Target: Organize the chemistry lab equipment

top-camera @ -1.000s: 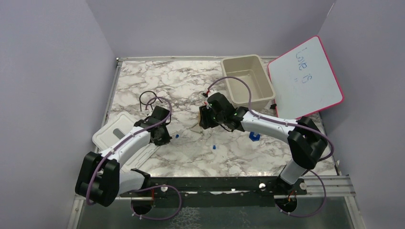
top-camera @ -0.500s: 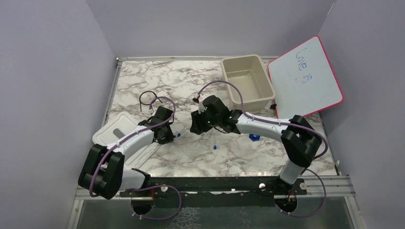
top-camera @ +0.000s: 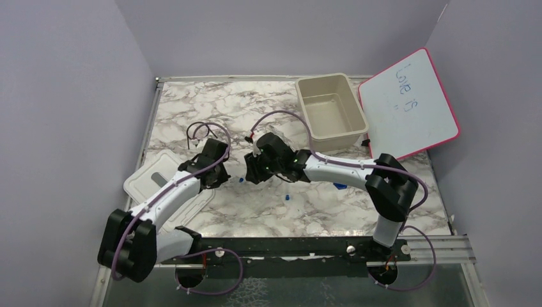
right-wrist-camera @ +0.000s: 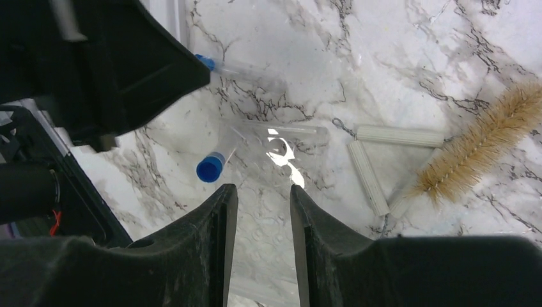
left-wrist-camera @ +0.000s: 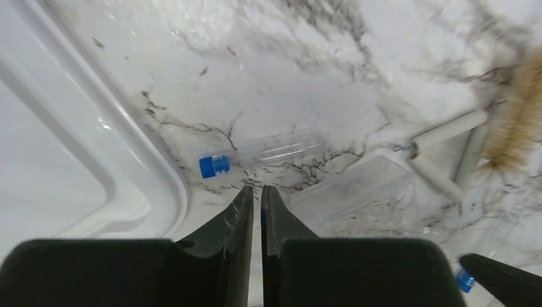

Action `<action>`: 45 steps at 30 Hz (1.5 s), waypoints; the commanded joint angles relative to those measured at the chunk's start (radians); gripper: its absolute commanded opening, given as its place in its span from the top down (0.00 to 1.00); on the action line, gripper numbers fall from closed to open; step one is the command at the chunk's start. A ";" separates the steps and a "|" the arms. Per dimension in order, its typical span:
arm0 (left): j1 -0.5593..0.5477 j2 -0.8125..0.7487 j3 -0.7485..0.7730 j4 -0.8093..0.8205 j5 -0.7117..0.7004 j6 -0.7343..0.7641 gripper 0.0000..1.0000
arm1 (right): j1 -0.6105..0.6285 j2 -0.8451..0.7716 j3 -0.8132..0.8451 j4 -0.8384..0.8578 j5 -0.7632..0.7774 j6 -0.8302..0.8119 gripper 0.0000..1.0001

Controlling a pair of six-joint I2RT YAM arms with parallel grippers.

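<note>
At the near left the white lid [top-camera: 146,179] lies flat on the marble tabletop [top-camera: 243,102], with the left forearm crossing over its near corner. A small blue item [top-camera: 287,197] sits alone on the marble, nearer than both hands and too small to identify. The left hand [left-wrist-camera: 257,190] points down at the tabletop just beside the lid's rim. Its fingers are pressed almost together, with only a thin slit between them and nothing in it. Just beyond its tips a clear tube with a blue cap [left-wrist-camera: 262,152] lies flat, cap toward the lid, touching neither finger. The right hand [right-wrist-camera: 262,190] faces the left one from close by, its fingers parted and empty. A second blue-capped tube [right-wrist-camera: 236,153] lies on the marble just ahead of the gap, with its cap end nearest the left finger. Past that tube lies the wire triangle [right-wrist-camera: 399,135], its three pale tubes set at angles and joined by thin wire. Just beside the triangle the tan-bristled wire brush [right-wrist-camera: 479,150] lies slantwise. Farther back on the left the black wire ring [top-camera: 195,133] rests apart from the other items. At the far right stands the beige tub [top-camera: 307,109], open side up. Beside it is the pink-framed whiteboard [top-camera: 409,102], with blue writing on it, at the tabletop's right edge.
</note>
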 commanded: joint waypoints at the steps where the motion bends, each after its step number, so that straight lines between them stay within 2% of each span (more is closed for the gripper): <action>1: 0.001 -0.146 0.093 -0.110 -0.176 -0.018 0.86 | 0.030 0.050 0.058 -0.061 0.073 -0.005 0.61; 8: 0.008 -0.252 0.183 -0.191 -0.275 0.005 0.83 | 0.051 0.081 0.108 -0.083 0.028 -0.010 0.68; 24: 0.016 -0.279 0.205 -0.209 -0.297 0.041 0.81 | 0.064 0.099 0.142 -0.069 -0.016 -0.018 0.68; 28: 0.019 -0.284 0.207 -0.211 -0.296 0.047 0.81 | 0.069 0.097 0.131 -0.059 -0.024 -0.035 0.66; 35: 0.022 -0.298 0.215 -0.216 -0.310 0.051 0.81 | 0.069 0.071 0.109 -0.022 -0.030 -0.014 0.51; 39: 0.026 -0.299 0.229 -0.224 -0.329 0.057 0.80 | 0.071 0.106 0.149 -0.070 0.022 0.006 0.51; 45: 0.029 -0.312 0.278 -0.245 -0.367 0.073 0.80 | 0.092 0.126 0.182 -0.097 0.097 0.008 0.56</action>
